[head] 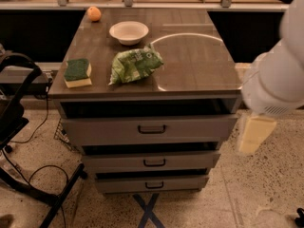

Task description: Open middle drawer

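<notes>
The middle drawer point(190, 161) is the low grey front with a small black bar handle point(154, 163), between the taller top drawer point(199, 128) and the narrower lowest drawer point(185, 183). Its front sits nearly in line with the others, with a dark gap above it. My gripper point(254, 133) shows as a cream piece hanging under the white arm point(278, 80) at the cabinet's right side. It is about level with the top drawer, to the right of the drawer fronts and apart from the handle.
On the cabinet top point(199, 61) lie a green and yellow sponge point(77, 72), a green bag point(135, 65), a white bowl point(128, 32) and an orange point(94, 14). A black chair frame and cables point(28, 175) stand at the left. Blue tape point(148, 210) marks the floor.
</notes>
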Robot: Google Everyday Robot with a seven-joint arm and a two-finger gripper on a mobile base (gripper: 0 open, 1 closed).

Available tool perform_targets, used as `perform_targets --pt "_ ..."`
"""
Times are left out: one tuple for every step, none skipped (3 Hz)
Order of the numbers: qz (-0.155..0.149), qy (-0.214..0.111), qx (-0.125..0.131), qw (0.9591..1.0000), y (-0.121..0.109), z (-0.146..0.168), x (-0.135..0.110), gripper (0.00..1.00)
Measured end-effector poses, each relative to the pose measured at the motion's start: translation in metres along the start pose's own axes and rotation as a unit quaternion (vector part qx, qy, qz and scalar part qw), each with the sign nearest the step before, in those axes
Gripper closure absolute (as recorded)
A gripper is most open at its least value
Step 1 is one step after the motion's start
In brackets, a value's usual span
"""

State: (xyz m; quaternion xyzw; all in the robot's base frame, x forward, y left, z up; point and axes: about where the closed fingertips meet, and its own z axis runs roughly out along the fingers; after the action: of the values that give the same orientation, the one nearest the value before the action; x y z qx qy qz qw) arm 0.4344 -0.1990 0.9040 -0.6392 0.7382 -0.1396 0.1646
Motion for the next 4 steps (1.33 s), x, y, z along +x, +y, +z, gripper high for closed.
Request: perform_targets --pt "-0.025 0.05 0.022 0.9982 0.018 0.028 0.001 0.0" --pt "-0.015 0.112 0.064 0.9915 0.033 0.045 0.009 0.0" --pt "0.007 0.108 0.066 0.9919 0.03 0.043 0.01 0.0" --pt "-0.005 0.083 0.039 0.9958 0.058 0.079 0.005 0.0"
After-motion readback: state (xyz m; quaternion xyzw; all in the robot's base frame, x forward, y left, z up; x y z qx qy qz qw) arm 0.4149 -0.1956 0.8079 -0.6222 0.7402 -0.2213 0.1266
